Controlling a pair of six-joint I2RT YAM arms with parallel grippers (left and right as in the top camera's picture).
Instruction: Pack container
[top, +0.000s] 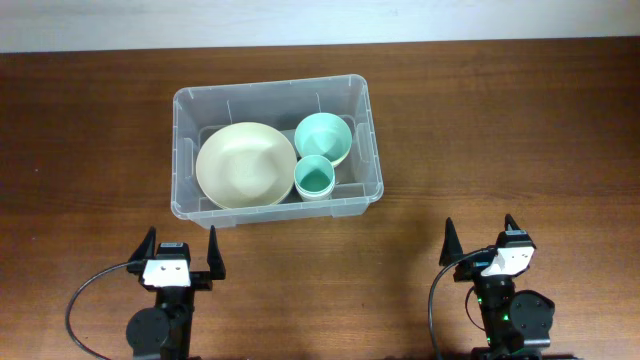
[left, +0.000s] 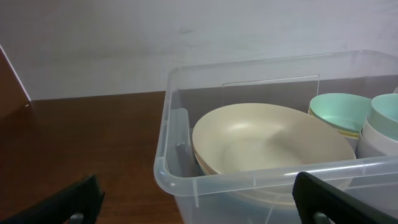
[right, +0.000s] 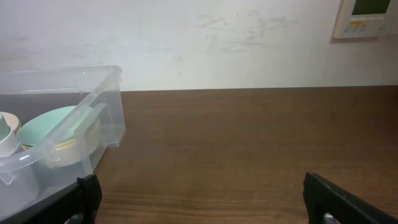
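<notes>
Bowls lay inside your container (top: 183, 150): a wide cream bowl (top: 245, 165) filled its left side, a teal bowl (top: 323, 139) sat at its far right, and a small teal cup (top: 314, 178) stood just in front of that, possibly touching it. The container rested on the table (top: 500, 120) toward the far edge, a little left of middle. Your left gripper (top: 181, 236) hung by the near edge, jaws spread wide and empty. Your right gripper (top: 480, 224) hung likewise toward the near right corner, well apart from the container.
</notes>
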